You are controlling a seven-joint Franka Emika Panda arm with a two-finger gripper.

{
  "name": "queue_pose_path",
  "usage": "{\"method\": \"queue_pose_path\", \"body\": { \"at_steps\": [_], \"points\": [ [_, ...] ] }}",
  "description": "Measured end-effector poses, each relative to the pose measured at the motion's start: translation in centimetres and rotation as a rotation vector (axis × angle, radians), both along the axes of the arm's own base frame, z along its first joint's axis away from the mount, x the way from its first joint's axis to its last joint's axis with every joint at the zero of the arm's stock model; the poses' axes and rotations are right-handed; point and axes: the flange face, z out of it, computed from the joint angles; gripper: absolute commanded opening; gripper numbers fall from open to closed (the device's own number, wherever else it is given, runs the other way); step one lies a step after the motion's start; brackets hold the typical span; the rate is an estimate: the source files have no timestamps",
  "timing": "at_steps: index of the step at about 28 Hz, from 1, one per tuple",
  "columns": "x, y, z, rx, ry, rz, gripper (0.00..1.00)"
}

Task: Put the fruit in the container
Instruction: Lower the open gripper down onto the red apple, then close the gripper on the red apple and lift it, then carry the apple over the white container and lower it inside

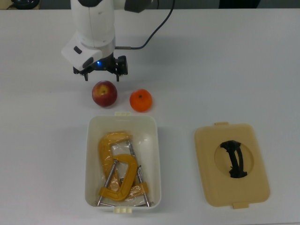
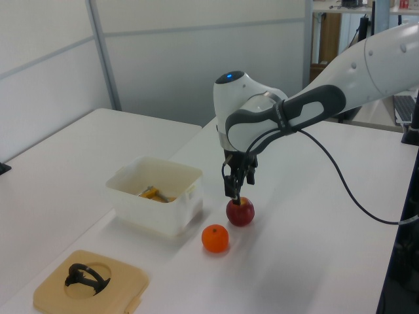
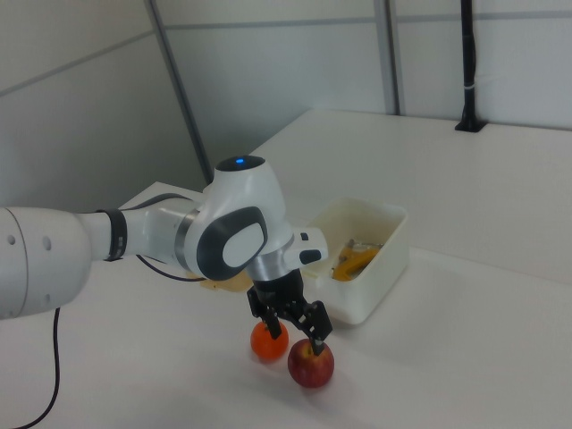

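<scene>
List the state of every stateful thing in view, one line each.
Gripper: open, just above the apple, holding nothing.
Apple: on the table, outside the tub, not grasped.
Mandarin: on the table beside the apple, untouched.
Tub: uncovered, upright, holds the clamps, no fruit.
Clamps: lying inside the tub.
Lid: off, flat on the table at the top view's right, handle up.

White glossy arm [image 2: 366, 72], dark grey joint bands, blue indicator light, black cable, black gripper [image 1: 101, 76].
</scene>
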Motion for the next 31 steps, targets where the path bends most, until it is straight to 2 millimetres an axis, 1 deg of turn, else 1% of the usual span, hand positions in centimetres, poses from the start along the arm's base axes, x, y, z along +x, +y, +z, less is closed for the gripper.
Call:
{"method": "queue_pose_path", "body": {
  "at_steps": [5,10,13,14,16,17,19,20,21,22,23,27,29,31],
  "points": [
    [0.8,0.1,-2.1,-0.001,-0.019,0.008,1.0],
    [1.7,0.2,-5.1,-0.004,-0.025,0.018,1.0],
    [1.8,0.2,-6.2,-0.021,-0.015,0.032,1.0],
    [1.8,0.2,-6.5,-0.028,-0.011,0.038,0.98],
    [1.8,0.2,-6.8,-0.042,-0.006,0.05,0.69],
    [1.8,0.2,-6.8,-0.045,-0.005,0.053,0.57],
    [1.9,0.3,-6.8,-0.049,-0.005,0.058,0.39],
    [1.9,0.3,-6.7,-0.049,-0.006,0.059,0.24],
    [1.9,0.4,-6.7,-0.05,-0.008,0.06,0.18],
    [2.0,0.4,-6.6,-0.05,-0.009,0.06,0.14],
    [2.0,0.4,-6.5,-0.05,-0.011,0.06,0.13],
    [2.4,0.4,-5.5,-0.051,-0.027,0.059,0.13],
    [2.6,0.3,-4.6,-0.05,-0.029,0.055,0.13],
    [2.9,0.3,-2.9,-0.04,-0.036,0.042,0.13]
  ]
}}
